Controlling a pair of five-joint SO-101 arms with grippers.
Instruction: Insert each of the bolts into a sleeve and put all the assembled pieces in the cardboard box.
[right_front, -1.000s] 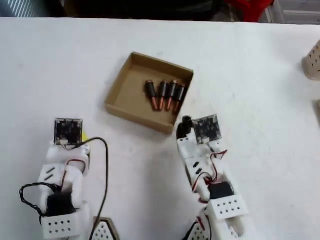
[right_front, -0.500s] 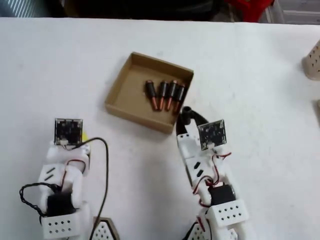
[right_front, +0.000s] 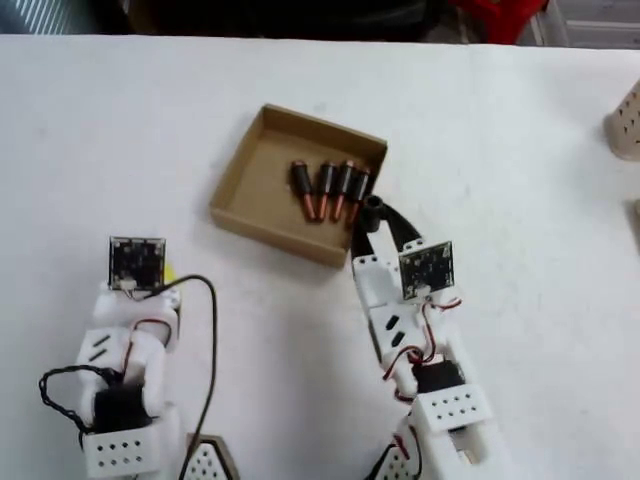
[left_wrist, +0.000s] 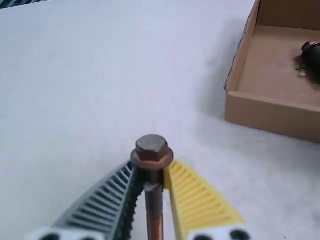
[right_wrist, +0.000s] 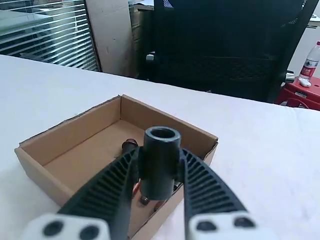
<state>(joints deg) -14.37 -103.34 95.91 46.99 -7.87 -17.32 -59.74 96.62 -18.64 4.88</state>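
Midway across the bench (right_front: 500, 150), a little toward its far edge, sits the cardboard box (right_front: 262, 185). Four assembled pieces (right_front: 330, 190) lie in it side by side against its right wall, each a dark sleeve with a copper bolt end showing. That much of the job looks done.

One more pair is in hand but not yet joined. The right pincer (right_front: 375, 215) hovers just beside the box's near right corner and is clamped on a black sleeve (right_front: 373, 207). In the right wrist view the sleeve (right_wrist: 161, 145) stands upright between the two dark fingers of the pincer (right_wrist: 159, 167), open bore upward, with the box and its pieces behind it.

The left pincer (left_wrist: 150, 172) is nearer the bench's near edge, well apart from the box on its left side. It is closed on the shank of a copper bolt (left_wrist: 152, 150), whose hexagonal head pokes out past the grey and yellow fingertips. The box's corner shows farther off in that view.

I see no loose bolts or sleeves lying on the bench, so this is probably the last pair. By my reckoning, what is left is to bring the two arms together, slide the bolt into the sleeve's bore, and set that fifth piece in the box beside the others.
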